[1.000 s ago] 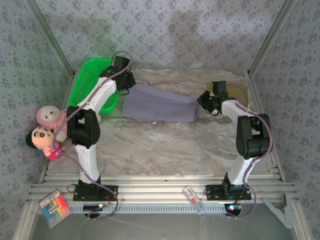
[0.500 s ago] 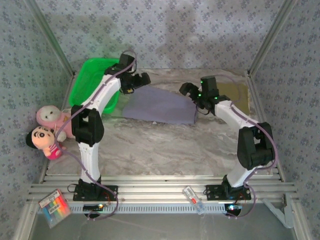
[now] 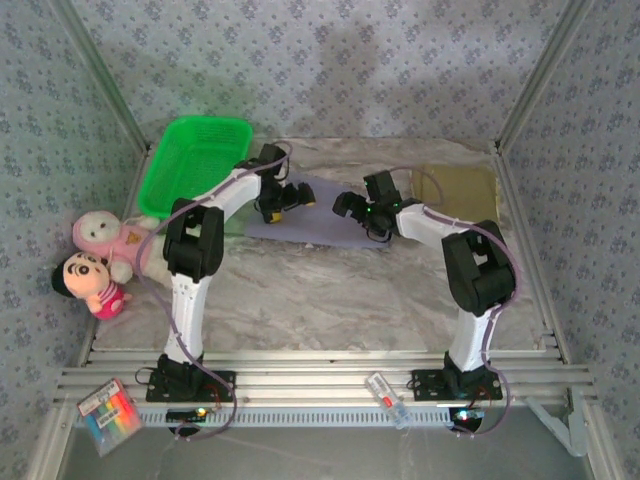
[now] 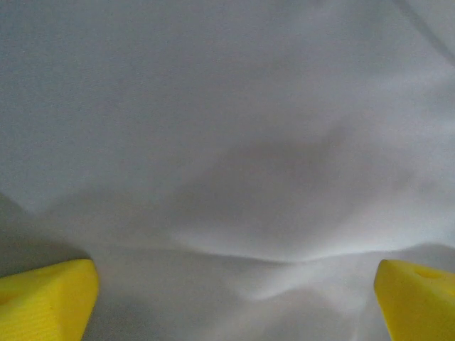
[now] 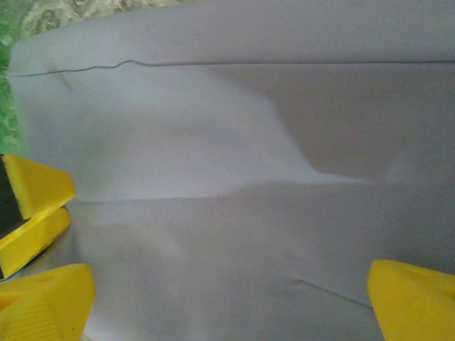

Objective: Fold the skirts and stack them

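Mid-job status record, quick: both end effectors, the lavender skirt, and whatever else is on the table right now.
left end effector: open, close over the lavender skirt, gripping nothing
right end effector: open, over the same skirt, facing the left one
lavender skirt: lying flat on the table, under both end effectors
olive skirt: flat, far right corner
green basket: far left corner
plush dolls: left edge, beside the left arm

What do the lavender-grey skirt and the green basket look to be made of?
Lavender-grey skirt: probably thin woven cloth with a matte finish; it lies in soft creases and shows a stitched seam line near one edge. Green basket: apparently moulded plastic, slightly glossy; the colour is uniform and saturated, the rim looks rigid and rounded, and the floor seems finely latticed.
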You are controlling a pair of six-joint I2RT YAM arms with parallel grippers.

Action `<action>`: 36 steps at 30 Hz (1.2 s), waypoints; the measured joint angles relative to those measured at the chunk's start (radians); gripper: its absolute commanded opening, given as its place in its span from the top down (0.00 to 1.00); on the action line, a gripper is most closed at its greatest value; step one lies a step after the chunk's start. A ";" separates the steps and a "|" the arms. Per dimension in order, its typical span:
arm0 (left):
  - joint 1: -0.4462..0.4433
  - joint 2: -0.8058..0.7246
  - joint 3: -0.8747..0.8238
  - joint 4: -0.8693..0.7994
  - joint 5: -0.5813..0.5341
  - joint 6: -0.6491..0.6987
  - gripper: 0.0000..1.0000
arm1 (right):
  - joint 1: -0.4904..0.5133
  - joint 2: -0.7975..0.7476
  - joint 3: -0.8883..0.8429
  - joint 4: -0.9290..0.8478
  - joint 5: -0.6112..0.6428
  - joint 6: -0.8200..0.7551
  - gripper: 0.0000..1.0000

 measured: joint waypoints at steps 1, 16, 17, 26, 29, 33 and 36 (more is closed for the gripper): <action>0.002 -0.008 -0.013 0.021 0.002 -0.009 0.00 | 0.000 0.000 -0.012 0.004 0.006 -0.005 0.00; -0.016 -0.238 -0.433 0.367 0.030 -0.154 0.00 | 0.003 -0.189 -0.295 0.039 0.114 -0.066 0.00; -0.023 -0.265 -0.465 0.366 0.027 -0.167 0.00 | 0.001 -0.210 -0.314 0.045 0.109 -0.068 0.00; -0.019 -0.369 -0.446 0.236 -0.017 -0.157 0.00 | -0.075 -0.336 -0.380 0.214 0.056 -0.061 0.00; -0.005 -0.326 -0.328 0.209 -0.006 -0.137 0.00 | -0.117 -0.266 -0.303 0.225 0.004 -0.049 0.00; 0.008 -0.219 -0.161 0.186 0.002 -0.110 0.00 | -0.122 -0.135 -0.151 0.211 -0.058 -0.041 0.00; 0.019 -0.120 -0.064 0.175 0.009 -0.102 0.00 | -0.113 -0.058 -0.064 0.199 -0.075 -0.022 0.00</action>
